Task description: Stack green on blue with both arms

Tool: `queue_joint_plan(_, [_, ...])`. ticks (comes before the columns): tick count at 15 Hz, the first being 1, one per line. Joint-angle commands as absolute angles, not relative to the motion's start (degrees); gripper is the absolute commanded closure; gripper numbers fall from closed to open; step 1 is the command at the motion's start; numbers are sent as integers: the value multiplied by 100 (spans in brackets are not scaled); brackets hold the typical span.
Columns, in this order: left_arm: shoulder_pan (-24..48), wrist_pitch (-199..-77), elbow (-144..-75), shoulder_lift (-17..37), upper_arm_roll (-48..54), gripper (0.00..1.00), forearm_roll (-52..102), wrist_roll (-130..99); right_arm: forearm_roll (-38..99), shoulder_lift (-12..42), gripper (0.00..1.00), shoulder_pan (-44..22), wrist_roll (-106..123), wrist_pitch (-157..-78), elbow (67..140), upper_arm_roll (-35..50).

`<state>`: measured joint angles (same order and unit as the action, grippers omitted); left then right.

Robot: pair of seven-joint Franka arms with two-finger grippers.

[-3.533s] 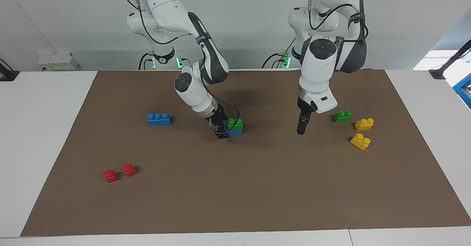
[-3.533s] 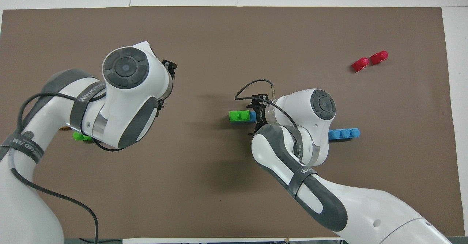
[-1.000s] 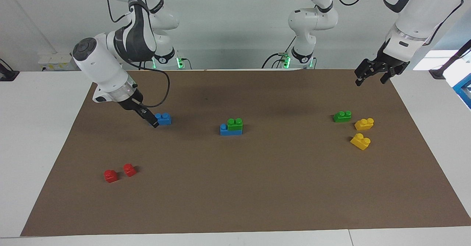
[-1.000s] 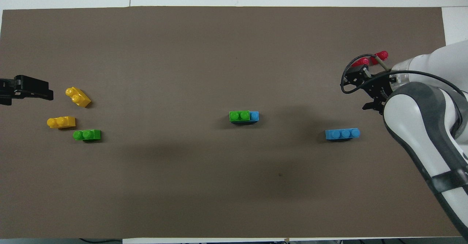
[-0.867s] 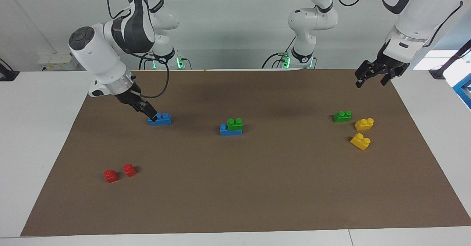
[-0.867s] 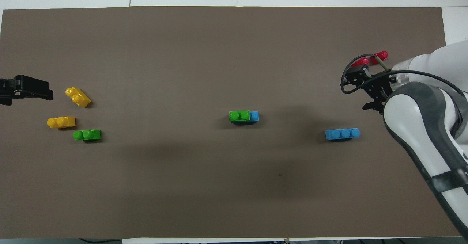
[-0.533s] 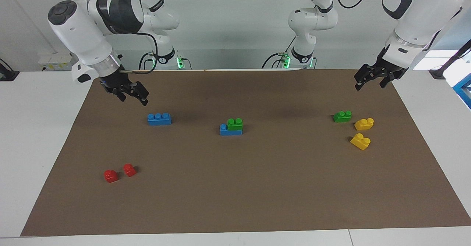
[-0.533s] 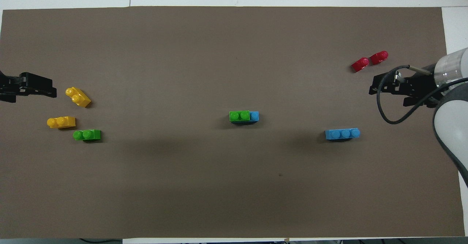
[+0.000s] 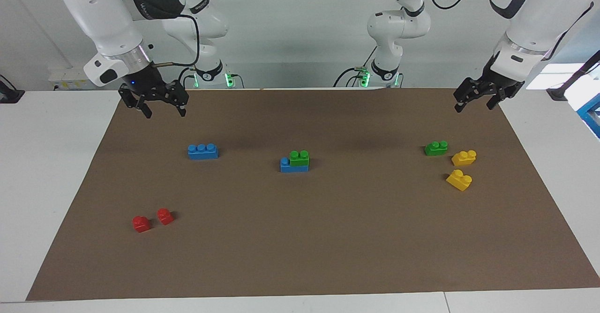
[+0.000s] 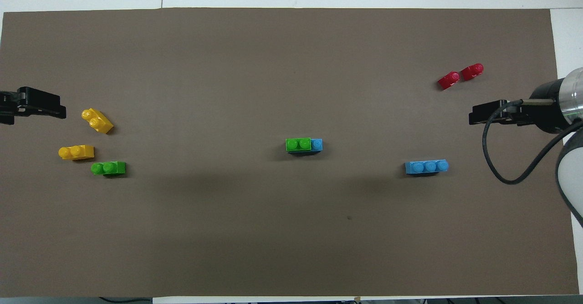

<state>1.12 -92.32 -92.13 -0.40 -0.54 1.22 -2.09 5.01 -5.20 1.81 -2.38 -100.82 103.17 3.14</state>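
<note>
Facing view – green brick [image 9: 299, 157] sits on blue brick [image 9: 294, 165]

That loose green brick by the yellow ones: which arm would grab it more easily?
Probably the left. Its open end effector hangs above the mat at the loose green brick's end of the table; the right end effector hangs at the other end.

Plain white wall [image 9: 300, 27], white table [image 9: 47, 163] (brown mat [image 9: 300, 238] on top), even light
</note>
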Motion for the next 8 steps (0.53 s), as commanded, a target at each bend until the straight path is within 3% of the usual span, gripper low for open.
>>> queue_joint_plan(1, [132,-9342,-9211,-35,-97,0,123,-185,168,-501,0,193,-70,-9888,10082,343])
queue_joint_plan(8, [114,-9343,-9264,-88,-105,0,123,-176,-88,-492,0,202,-79,-9677,9896,334])
